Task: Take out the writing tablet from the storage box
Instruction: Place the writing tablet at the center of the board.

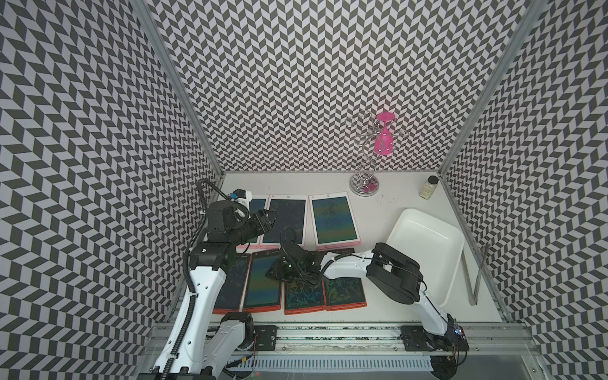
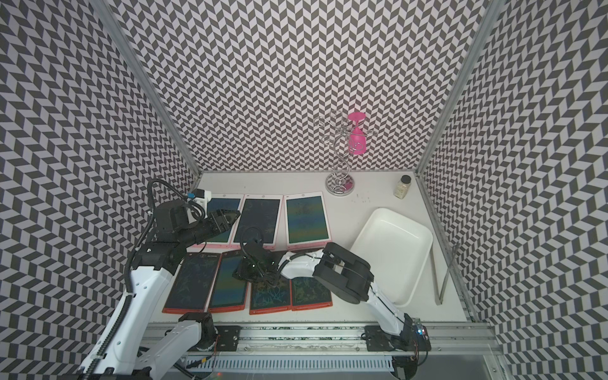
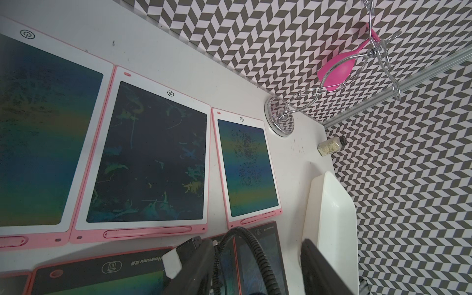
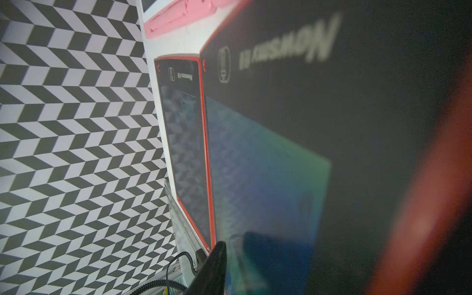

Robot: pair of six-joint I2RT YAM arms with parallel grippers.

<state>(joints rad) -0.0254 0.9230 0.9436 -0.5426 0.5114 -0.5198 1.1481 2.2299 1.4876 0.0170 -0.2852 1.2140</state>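
Observation:
The storage box (image 1: pixel 451 263) is a shallow white tray at the right of the table, with nothing in it, seen in both top views (image 2: pixel 424 246). Several writing tablets lie to its left: three pink-framed ones behind, red-framed ones in front. My right gripper (image 1: pixel 274 271) is low over the second red tablet from the left (image 1: pixel 260 289), which lies flat in the row. In the right wrist view one finger (image 4: pixel 212 268) stands just off that tablet's screen (image 4: pixel 268 166); the other finger is hidden. My left gripper (image 1: pixel 271 217) hovers open over the pink tablets (image 3: pixel 153 153), holding nothing.
A chrome glass rack (image 1: pixel 364 187) with a pink glass (image 1: pixel 383 139) hanging on it stands at the back. A small jar (image 1: pixel 428 188) is in the back right corner. Metal tongs (image 1: pixel 478 273) lie between the box and the right wall.

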